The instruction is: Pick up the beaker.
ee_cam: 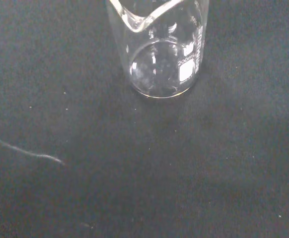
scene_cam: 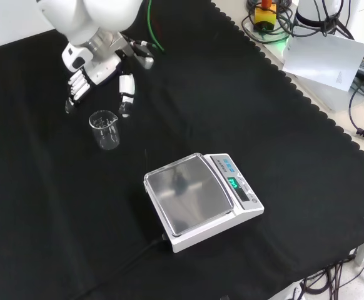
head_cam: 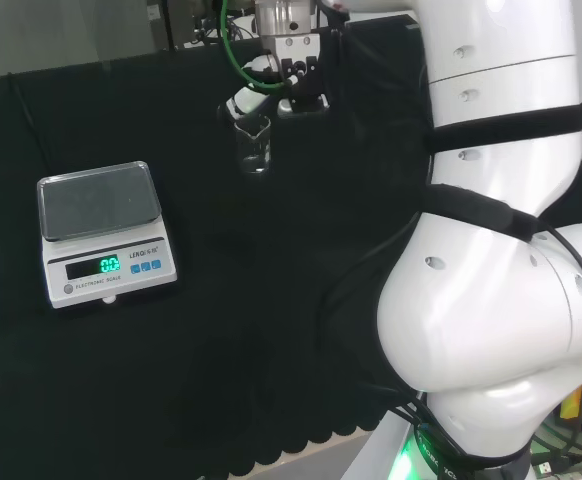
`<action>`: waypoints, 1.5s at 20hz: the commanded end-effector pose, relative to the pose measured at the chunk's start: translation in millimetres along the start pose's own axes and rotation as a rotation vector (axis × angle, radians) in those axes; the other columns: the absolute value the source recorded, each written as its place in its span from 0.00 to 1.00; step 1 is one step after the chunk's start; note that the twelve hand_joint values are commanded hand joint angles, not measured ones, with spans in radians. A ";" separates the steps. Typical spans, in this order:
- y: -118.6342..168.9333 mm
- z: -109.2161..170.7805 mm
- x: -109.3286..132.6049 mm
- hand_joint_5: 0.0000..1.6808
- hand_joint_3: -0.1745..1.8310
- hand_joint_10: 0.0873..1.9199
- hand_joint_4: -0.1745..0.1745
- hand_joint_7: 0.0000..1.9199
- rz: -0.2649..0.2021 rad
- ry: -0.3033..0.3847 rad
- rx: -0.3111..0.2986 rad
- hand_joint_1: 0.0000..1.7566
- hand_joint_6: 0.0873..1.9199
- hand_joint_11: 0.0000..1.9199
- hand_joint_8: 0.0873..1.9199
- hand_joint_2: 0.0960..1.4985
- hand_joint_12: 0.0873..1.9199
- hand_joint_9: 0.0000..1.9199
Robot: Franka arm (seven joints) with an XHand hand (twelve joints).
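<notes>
Upright, beaker [scene_cam: 104, 129]: clear, empty, on black cloth [scene_cam: 244, 106], spout visible in wrist view; hand [scene_cam: 97, 75] just above and behind it in front view, fingers spread wide, not touching; scale [scene_cam: 201, 199] well apart, nearer camera

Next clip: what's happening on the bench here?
A white robot arm is bringing its robot hand toward an empty glass beaker that stands upright on the black cloth. In the front view the fingers hang straight, spread on either side just above and behind the beaker, not touching it, so it is not yet picked up. A digital scale sits apart on the cloth, its pan bare and its display lit.
</notes>
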State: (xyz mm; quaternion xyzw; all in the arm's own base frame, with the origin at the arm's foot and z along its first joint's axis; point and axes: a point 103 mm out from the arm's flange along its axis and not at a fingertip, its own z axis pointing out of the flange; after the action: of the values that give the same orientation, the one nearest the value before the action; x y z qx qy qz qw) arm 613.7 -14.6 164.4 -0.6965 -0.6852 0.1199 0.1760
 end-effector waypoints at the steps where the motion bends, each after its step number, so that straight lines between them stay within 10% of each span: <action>1: 23.8 22.9 0.8 0.00 0.17 0.41 0.62 0.00 0.018 -0.008 0.055 0.20 0.00 0.00 0.21 0.43 0.70 0.04; 24: 45.2 56.6 -16.0 0.03 0.16 0.42 0.65 0.00 0.053 -0.016 0.086 0.26 0.00 0.00 0.18 0.46 0.70 0.03; 30: 45.0 61.6 -8.9 0.26 0.34 0.33 0.71 0.13 0.053 -0.010 -0.034 0.48 0.03 0.18 0.33 0.43 0.72 0.30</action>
State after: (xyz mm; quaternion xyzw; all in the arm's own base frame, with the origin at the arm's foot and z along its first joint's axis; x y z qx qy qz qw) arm 629.9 -22.9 89.9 -0.7058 -0.6631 0.1570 0.1934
